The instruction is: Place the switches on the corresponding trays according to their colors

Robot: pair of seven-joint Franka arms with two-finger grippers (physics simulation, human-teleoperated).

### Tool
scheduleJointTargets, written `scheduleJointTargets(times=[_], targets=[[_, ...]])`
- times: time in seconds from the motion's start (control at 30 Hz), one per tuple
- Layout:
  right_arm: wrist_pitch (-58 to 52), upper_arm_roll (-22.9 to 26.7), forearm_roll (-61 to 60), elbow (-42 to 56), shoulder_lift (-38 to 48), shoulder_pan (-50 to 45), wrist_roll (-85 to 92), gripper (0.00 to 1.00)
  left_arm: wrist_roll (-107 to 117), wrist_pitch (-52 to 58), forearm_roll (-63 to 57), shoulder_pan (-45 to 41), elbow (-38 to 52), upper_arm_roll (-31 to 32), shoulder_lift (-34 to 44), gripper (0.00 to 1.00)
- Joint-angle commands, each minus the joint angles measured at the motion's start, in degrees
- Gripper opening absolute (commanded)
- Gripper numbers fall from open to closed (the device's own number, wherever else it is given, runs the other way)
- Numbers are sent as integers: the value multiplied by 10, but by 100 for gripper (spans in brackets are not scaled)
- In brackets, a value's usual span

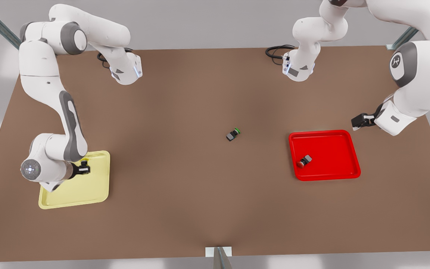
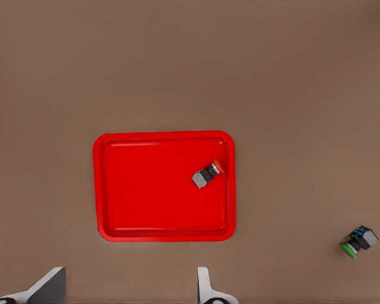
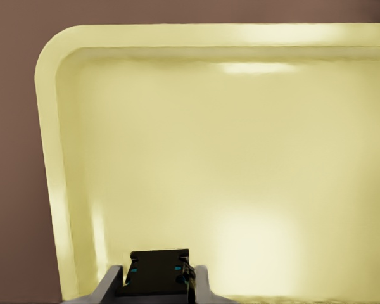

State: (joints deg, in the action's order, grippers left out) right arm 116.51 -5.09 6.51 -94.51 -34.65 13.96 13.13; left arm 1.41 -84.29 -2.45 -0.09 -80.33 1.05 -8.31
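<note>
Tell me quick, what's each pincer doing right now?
Left pincer: open, holding nothing, high above the red tray.
Right pincer: shut on a dark switch, over the yellow tray.

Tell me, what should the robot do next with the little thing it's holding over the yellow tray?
Probably open the right gripper and let the dark switch go. It is shut on that switch over the yellow tray. The red-capped switch already lies in the red tray, and the left gripper waits open above it.
</note>
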Motion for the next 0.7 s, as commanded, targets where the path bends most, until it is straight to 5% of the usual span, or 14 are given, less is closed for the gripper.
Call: scheduleJointTargets(times=[0.0, 0.07, 0.23, 0.33, 0.5, 0.67], targets=[[0, 0, 2, 0, -1, 2, 3, 53, 0, 0, 0, 0, 0, 0, 0, 100], [6, 0, 2, 2, -7, 0, 5, 100, 1, 0, 0, 0, 0, 1, 0, 100], [2, 0, 2, 10, -8, -2, 7, 100, 2, 0, 0, 1, 0, 1, 3, 100], [-156, -4, 7, 145, 6, -78, -5, 100, 2, 0, -4, 0, 0, 4, 3, 100], [-311, -14, 11, 159, 242, -136, -103, 100, 2, 0, -4, 0, 0, 5, 3, 100], [-313, -14, 8, 145, 257, -134, -105, 100, -4, 1, -4, 0, 0, 5, 4, 100]])
